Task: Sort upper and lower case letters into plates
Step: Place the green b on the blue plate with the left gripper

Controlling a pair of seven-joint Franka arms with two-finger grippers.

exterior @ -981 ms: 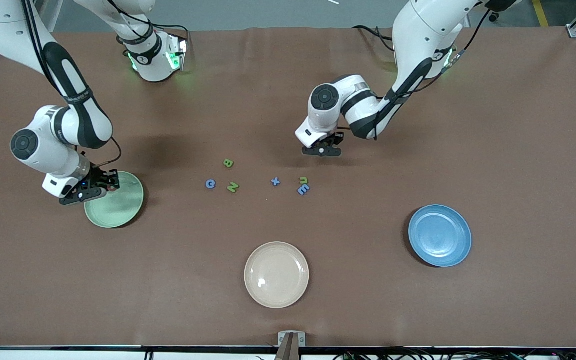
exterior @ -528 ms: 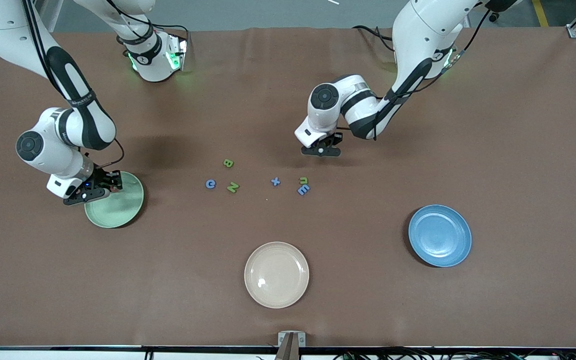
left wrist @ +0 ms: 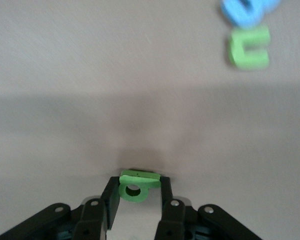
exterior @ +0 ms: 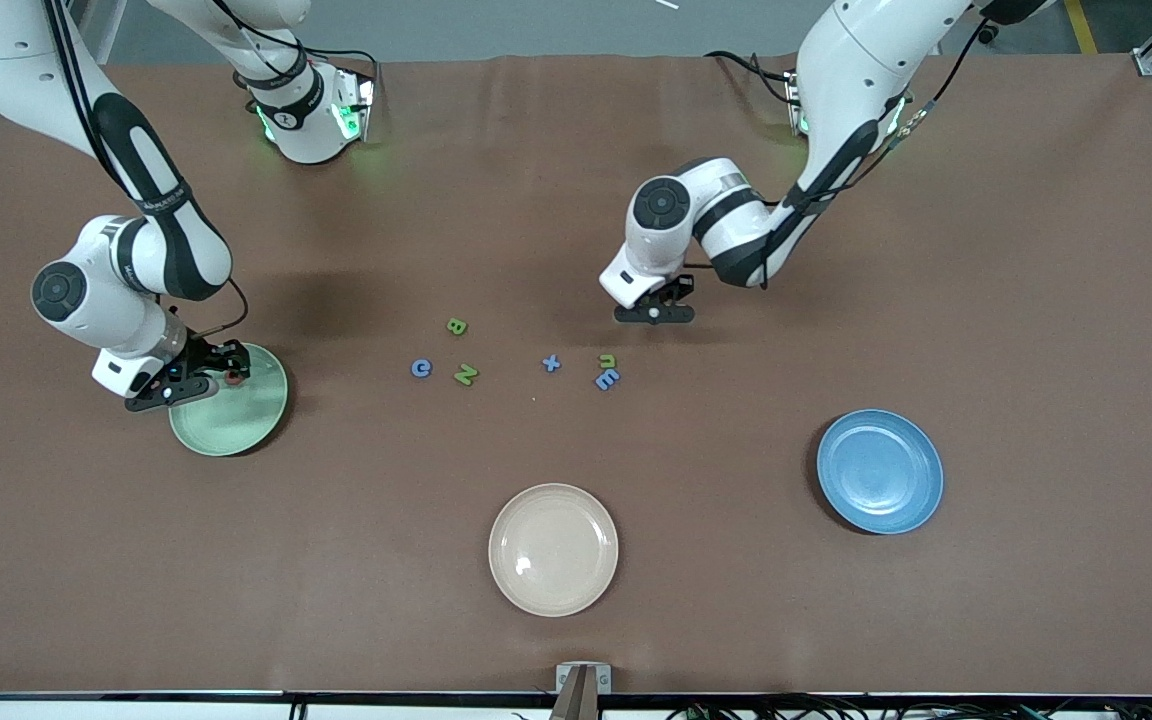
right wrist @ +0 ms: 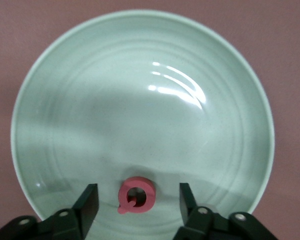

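Observation:
My right gripper [right wrist: 138,192] stands open low over the mint green plate [right wrist: 140,75], near the rim on the robots' side. A pink Q [right wrist: 136,195] lies flat on that plate between the spread fingers, touching neither. From the front, the Q [exterior: 233,377] shows as a small red spot by the right gripper [exterior: 224,366]. My left gripper [left wrist: 138,184] is shut on a small green b [left wrist: 135,187], just above the cloth. Its hand [exterior: 652,312] is over the table beside the loose letters. The blue plate [exterior: 880,471] holds nothing.
On the cloth lie a green B [exterior: 456,326], blue G [exterior: 421,369], green N [exterior: 465,375], blue x [exterior: 551,363], green n [exterior: 607,361] and blue m [exterior: 607,379]. A cream-beige plate [exterior: 553,549] sits near the front edge.
My right gripper has opened and the pink Q now lies on the mint plate. My left gripper closed on the green b and shifted a little with it.

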